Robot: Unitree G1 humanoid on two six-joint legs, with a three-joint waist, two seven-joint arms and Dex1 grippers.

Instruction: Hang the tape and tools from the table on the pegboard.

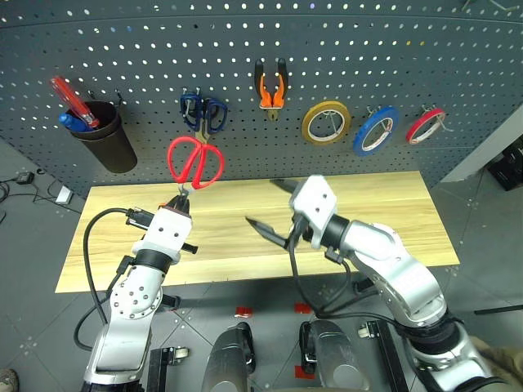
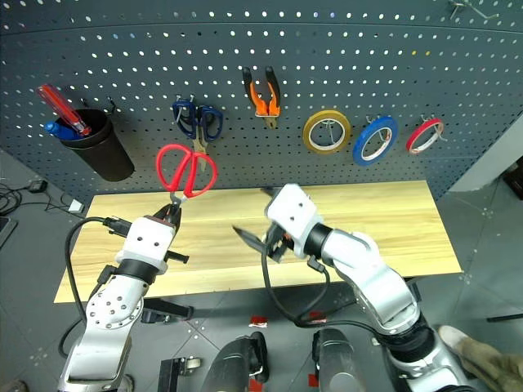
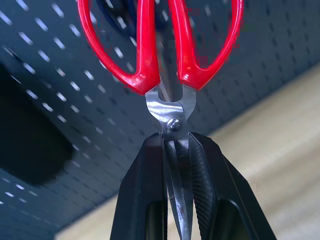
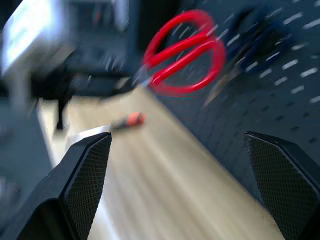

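Red-handled scissors point(image 1: 195, 162) stand upright in the left gripper point(image 1: 181, 198), handles up and blades down, raised above the left part of the surface point(image 1: 392, 204) and in front of the pegboard point(image 1: 163, 57). The left wrist view shows the two black fingers point(image 3: 145, 190) clenched on the blades just below the pivot screw, the red loops rising beyond them against the perforated panel. The scissors hang on no hook.

Just above them on the pegboard hang the dark blue-handled scissors point(image 1: 203, 112). To the right of those, the orange-and-black pliers point(image 1: 271, 88) hang from a hook with their jaws pointing down. Farther right, three rings hang in a row on hooks: the yellow tape ring point(image 1: 326, 122), then the blue tape point(image 1: 375, 130), then the small red tape ring point(image 1: 425, 125). At the far left of the panel a black cup point(image 1: 106, 139) is mounted, with a red-handled tool point(image 1: 73, 102) sticking out of it.

The right gripper point(image 1: 278, 211) hovers over the middle of the surface, well apart from the scissors, its fingers point(image 4: 87, 177) spread wide and holding nothing. In the right wrist view a small orange-and-black object point(image 4: 129, 120) lies on the wooden top beyond the fingers, too blurred to identify with certainty.
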